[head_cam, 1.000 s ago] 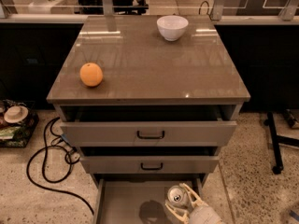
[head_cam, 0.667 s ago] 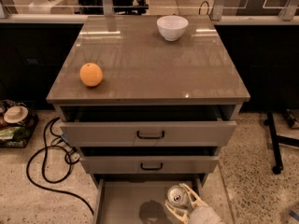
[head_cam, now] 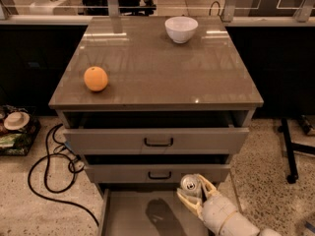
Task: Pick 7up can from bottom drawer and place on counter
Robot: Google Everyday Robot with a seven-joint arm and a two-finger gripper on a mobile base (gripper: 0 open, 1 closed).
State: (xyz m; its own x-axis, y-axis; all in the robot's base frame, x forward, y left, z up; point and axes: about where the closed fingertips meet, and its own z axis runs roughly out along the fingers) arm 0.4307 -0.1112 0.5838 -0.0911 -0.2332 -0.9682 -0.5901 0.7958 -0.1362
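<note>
The 7up can [head_cam: 189,184], with a shiny silver top, sits between the fingers of my gripper [head_cam: 194,193], which is shut on it. The can is held above the right side of the open bottom drawer [head_cam: 128,215], just below the middle drawer's front. The drawer's flat grey floor shows a dark shadow. The counter [head_cam: 157,63] is the glossy brown top of the cabinet, above and behind the gripper.
An orange [head_cam: 95,78] lies on the counter's front left and a white bowl [head_cam: 181,29] at the back right. The two upper drawers [head_cam: 157,141] stand partly open with black handles. Black cables [head_cam: 49,176] lie on the floor at the left; a stand leg [head_cam: 288,151] is at the right.
The gripper with the can has risen a little out of the bottom drawer toward the middle drawer's front.
</note>
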